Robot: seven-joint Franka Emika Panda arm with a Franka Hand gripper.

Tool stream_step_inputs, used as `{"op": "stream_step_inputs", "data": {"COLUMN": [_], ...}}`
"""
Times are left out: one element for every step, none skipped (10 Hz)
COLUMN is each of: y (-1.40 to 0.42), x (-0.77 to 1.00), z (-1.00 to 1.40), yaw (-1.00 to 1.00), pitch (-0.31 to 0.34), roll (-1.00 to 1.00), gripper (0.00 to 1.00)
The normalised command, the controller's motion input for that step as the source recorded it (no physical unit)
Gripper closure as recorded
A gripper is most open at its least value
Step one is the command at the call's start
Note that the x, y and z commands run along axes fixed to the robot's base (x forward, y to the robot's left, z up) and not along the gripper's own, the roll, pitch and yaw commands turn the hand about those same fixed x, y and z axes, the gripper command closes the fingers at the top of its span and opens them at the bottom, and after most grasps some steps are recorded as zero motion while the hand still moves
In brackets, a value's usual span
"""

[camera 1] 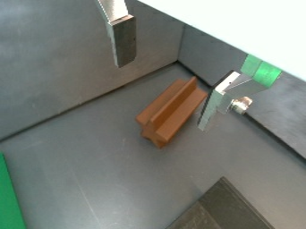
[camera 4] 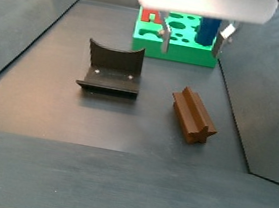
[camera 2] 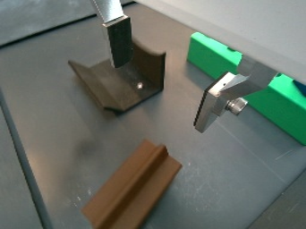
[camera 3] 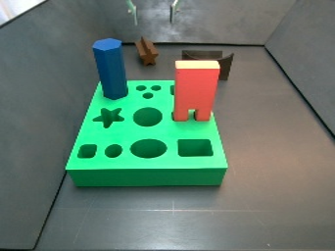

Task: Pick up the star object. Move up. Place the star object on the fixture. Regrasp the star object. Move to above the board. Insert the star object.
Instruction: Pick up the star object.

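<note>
star object [camera 4: 194, 116] lies flat — claw [camera 1: 167, 72] open above.

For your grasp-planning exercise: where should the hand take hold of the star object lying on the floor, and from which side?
Grip the star object mid-length across its long ridged sides, coming from above. It lies flat, apart from the fixture, and the open hand hangs over it.

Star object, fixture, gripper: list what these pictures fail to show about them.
- Star object: in neither side view hidden; its star cross-section can be made out.
- Fixture: there, partly hidden behind the red block.
- Gripper: open above the floor; both wrist views cut off the finger tops, and in a side view the fingers show below its housing.
- Board: partly hidden by that housing.
</note>
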Motion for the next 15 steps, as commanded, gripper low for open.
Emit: {"op": "stream_step_inputs", "data": {"y": [0.15,0.21,0.30,0.23,0.18,0.13,0.09,0.07,0.07,0.07,0.08,0.12,0.14,0.15,0.14], "x": [-0.10,-0.03,0.00,0.10,0.11,0.02,0.00,0.00,0.03,0.05,0.10,0.22,0.23,0.26,0.25], "z": [-0.27,-0.37,-0.37,-0.36,-0.33,-0.32,-0.29,-0.26,-0.32,-0.35,-0.37,-0.29,-0.30,-0.33,-0.35], "yaw": [0.31,0.19,0.05,0.03,0.00,0.00,-0.03,-0.11,-0.14,-0.14,-0.18,-0.29,-0.33,-0.37,-0.35], "pitch": [-0.096,-0.094,-0.077,-0.063,-0.047,-0.069,-0.080,-0.099,-0.077,-0.043,-0.020,0.000,0.000,0.000,0.003], "roll": [-0.04,-0.04,-0.07,-0.06,-0.03,-0.04,-0.06,-0.07,-0.04,-0.03,-0.06,-0.18,-0.26,-0.27,-0.18], "gripper": [0.00,0.00,0.00,0.00,0.00,0.00,0.00,0.00,0.00,0.00,0.00,0.00,0.00,0.00,0.00]}}
